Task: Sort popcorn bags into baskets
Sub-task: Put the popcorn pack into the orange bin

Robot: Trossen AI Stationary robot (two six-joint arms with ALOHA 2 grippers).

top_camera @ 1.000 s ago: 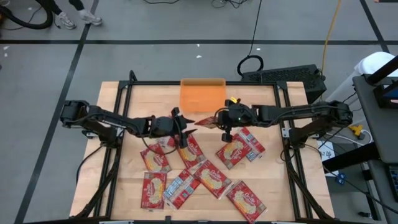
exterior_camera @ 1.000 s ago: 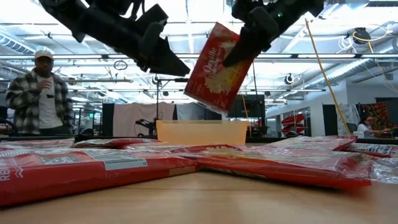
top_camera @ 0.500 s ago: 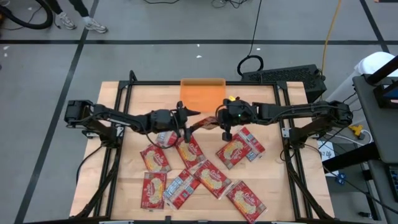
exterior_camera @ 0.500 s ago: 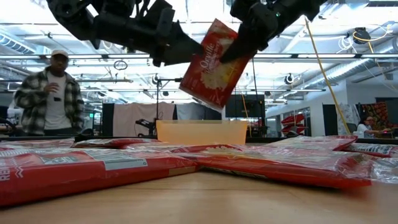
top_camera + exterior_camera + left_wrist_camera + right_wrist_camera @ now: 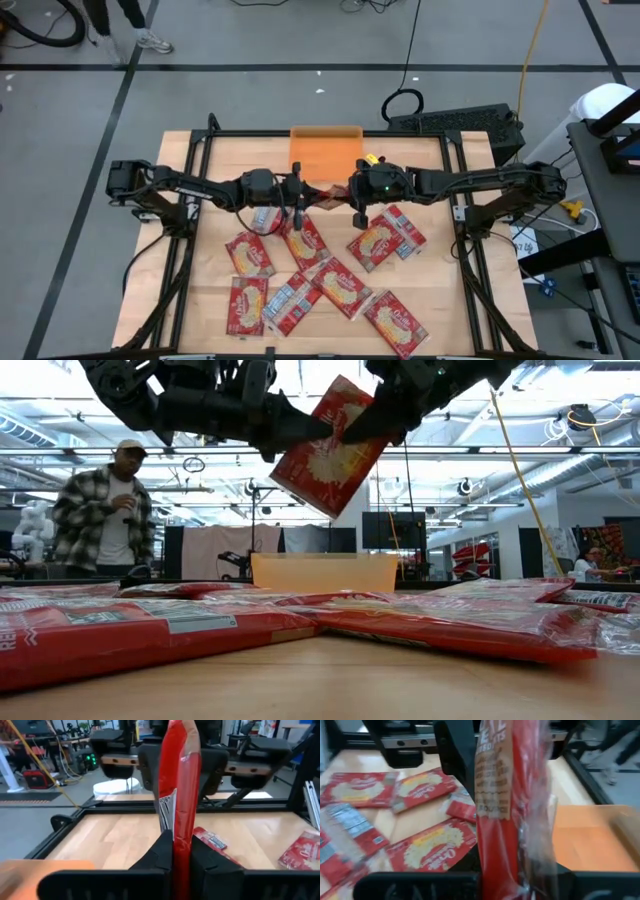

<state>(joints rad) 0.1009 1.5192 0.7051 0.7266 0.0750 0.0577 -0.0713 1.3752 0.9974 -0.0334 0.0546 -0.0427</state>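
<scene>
My left gripper [image 5: 300,430] had just clamped shut on the raised bag [image 5: 330,448], where a moment earlier it was wide open beside it. My right gripper [image 5: 385,422] was still pinched on the far edge, so both held it in the air just in front of the basket [image 5: 325,153]: a handover, I reckon, with the drop still to come. The bag was flat, crinkly red film. The basket was a see-through orange plastic box. The other bags [image 5: 340,287] lay scattered on the wooden table [image 5: 440,290].
</scene>
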